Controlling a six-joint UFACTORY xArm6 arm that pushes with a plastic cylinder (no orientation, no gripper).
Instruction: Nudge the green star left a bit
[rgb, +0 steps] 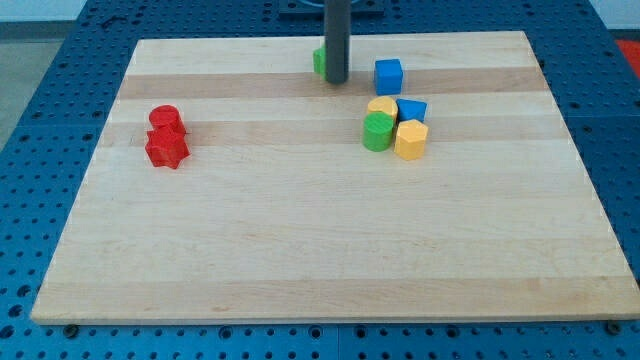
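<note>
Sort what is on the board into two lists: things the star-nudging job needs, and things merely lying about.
In the job:
- green star, mostly hidden behind the rod
- my tip, at the star's right edge

Lying about:
- red cylinder
- red star
- blue cube
- blue block
- yellow block
- green cylinder
- yellow hexagonal block

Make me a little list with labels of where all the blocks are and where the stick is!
board: wooden board on a blue table
tip: my tip near the view's top, touching the green star's right side
green star: green star, mostly hidden behind the rod
blue cube: blue cube, right of the rod, standing apart
cluster: yellow block, blue block, green cylinder, yellow hexagon block, bunched together
red pair: red cylinder and red star, touching, at the view's left
</note>
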